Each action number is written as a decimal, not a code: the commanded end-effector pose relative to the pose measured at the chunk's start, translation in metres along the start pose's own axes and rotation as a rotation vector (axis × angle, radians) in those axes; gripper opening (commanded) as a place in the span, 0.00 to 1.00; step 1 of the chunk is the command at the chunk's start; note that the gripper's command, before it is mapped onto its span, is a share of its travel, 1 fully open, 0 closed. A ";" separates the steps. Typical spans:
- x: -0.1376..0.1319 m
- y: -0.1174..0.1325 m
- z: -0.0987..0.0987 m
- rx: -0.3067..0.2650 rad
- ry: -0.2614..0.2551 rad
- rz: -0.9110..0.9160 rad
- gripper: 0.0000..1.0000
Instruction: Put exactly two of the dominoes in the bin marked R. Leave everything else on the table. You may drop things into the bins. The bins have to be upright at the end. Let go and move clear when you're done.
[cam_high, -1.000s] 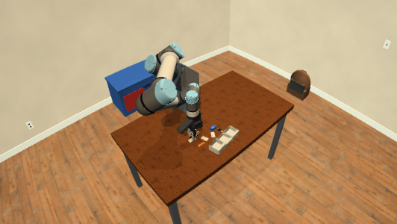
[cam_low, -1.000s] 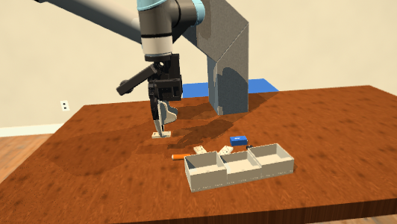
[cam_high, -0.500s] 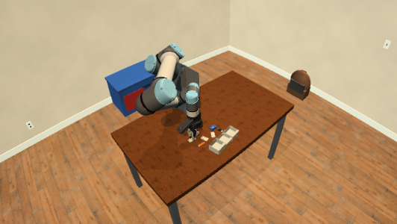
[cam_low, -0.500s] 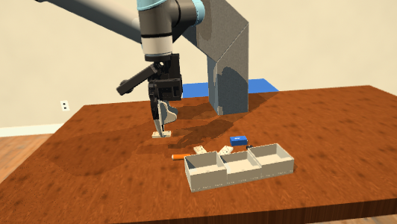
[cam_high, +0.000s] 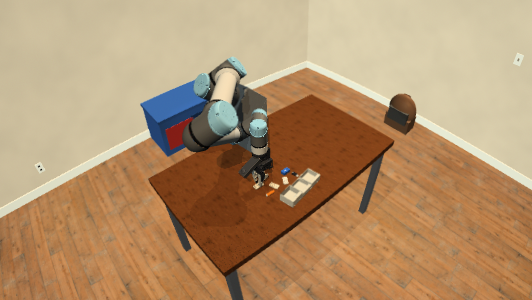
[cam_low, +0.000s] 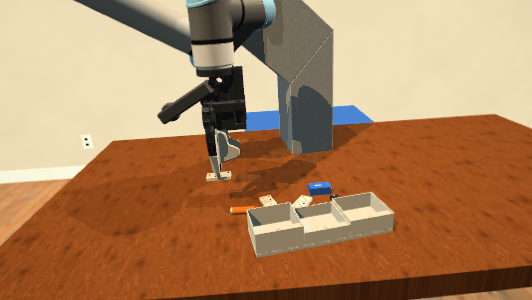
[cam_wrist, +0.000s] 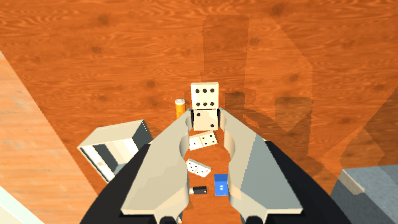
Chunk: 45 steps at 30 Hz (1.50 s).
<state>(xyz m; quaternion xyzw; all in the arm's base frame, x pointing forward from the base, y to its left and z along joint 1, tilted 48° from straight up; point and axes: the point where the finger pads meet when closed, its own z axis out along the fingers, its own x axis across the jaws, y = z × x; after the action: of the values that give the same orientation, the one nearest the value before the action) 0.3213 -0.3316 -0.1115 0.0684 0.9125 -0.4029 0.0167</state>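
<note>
My gripper (cam_high: 258, 181) (cam_low: 218, 170) (cam_wrist: 205, 109) is shut on a cream domino (cam_high: 258, 186) (cam_low: 222, 176) (cam_wrist: 205, 96) and holds it by one end, flat, a little above the table, left of the other objects. Two more cream dominoes lie flat on the table behind the bins, one (cam_high: 274, 186) (cam_low: 268, 200) (cam_wrist: 202, 140) left of the other (cam_high: 285, 180) (cam_low: 302, 201) (cam_wrist: 198, 168). The beige three-compartment bin tray (cam_high: 291, 199) (cam_low: 300, 241) (cam_wrist: 107, 145) stands upright and looks empty. I cannot read its marks.
An orange cylinder (cam_high: 270, 193) (cam_low: 241, 209) (cam_wrist: 179, 107) lies by the tray's left end. A blue block (cam_high: 285, 170) (cam_low: 320, 187) (cam_wrist: 220, 184) and a small black piece (cam_high: 294, 174) (cam_low: 334, 196) (cam_wrist: 199, 190) lie behind the tray. The grey arm base (cam_low: 305, 100) stands at the back.
</note>
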 end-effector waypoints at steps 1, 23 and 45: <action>-0.020 0.031 0.000 0.001 -0.003 -0.157 0.00; -0.082 0.133 0.000 0.001 -0.004 -0.171 0.00; -0.121 0.198 0.000 0.001 -0.004 -0.171 0.00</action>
<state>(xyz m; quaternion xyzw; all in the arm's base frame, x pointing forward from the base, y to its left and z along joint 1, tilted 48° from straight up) 0.4630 -0.2158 -0.2401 -0.0159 0.9149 -0.4033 -0.0105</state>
